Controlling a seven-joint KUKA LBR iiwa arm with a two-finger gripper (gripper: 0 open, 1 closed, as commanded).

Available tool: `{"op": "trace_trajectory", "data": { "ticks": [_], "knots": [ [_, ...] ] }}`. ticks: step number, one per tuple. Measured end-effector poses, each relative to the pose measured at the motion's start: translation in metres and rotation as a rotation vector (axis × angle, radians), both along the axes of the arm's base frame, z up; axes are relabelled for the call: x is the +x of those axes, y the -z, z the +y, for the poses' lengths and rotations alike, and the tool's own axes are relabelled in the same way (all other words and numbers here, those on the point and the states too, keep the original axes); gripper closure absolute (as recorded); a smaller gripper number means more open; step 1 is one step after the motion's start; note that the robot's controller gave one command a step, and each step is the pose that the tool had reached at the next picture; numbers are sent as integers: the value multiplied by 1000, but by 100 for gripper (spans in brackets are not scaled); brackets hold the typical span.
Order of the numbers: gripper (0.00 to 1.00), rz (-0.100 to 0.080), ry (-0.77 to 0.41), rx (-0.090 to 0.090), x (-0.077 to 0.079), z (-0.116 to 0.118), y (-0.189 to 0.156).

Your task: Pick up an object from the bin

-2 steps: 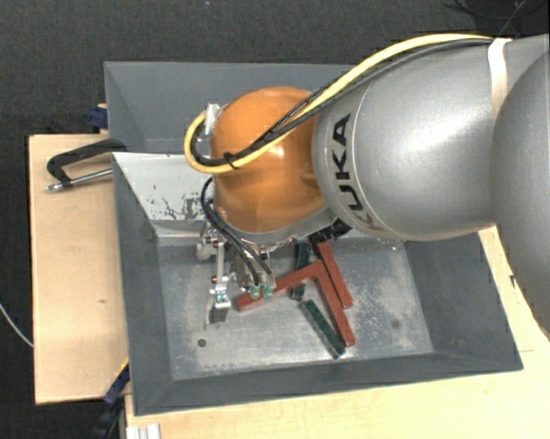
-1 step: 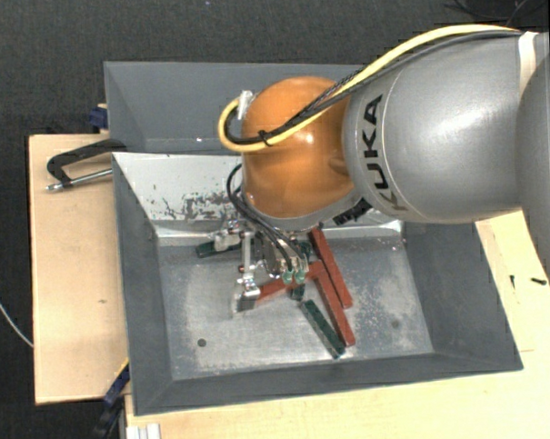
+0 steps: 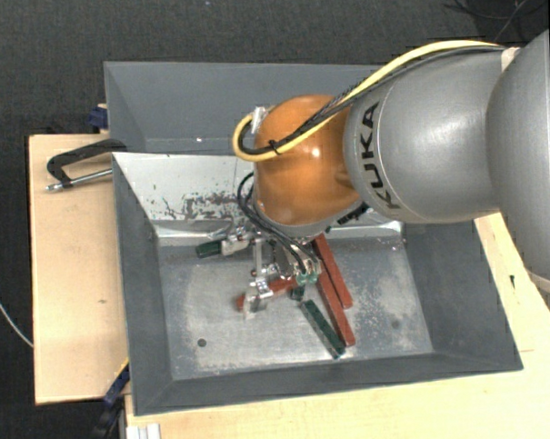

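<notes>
My gripper point(image 3: 258, 295) hangs below the orange cover and reaches down to the bin floor a little left of the middle. A small red piece point(image 3: 281, 284) lies right against it; I cannot tell whether it is held. Just to the right, two long red-brown bars point(image 3: 338, 293) lie side by side, slanting toward the front. A dark green bar point(image 3: 320, 327) lies along their left side. A small green and white thing point(image 3: 213, 249) rests by the back wall, to the left of the gripper.
The big grey arm and its orange cover hide the back right part of the bin. The floor on the left and along the front is bare grey metal, with a small dark spot at the front left.
</notes>
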State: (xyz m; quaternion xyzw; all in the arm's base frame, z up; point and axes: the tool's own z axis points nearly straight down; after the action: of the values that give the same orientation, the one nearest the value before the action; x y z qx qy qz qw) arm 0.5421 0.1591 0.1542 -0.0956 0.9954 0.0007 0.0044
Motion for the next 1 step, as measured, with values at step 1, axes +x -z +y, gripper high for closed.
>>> {"op": "trace_trajectory", "data": {
  "ticks": [1],
  "knots": [
    [0, 3, -25, 0, 1, -6, 16]
  ]
}}
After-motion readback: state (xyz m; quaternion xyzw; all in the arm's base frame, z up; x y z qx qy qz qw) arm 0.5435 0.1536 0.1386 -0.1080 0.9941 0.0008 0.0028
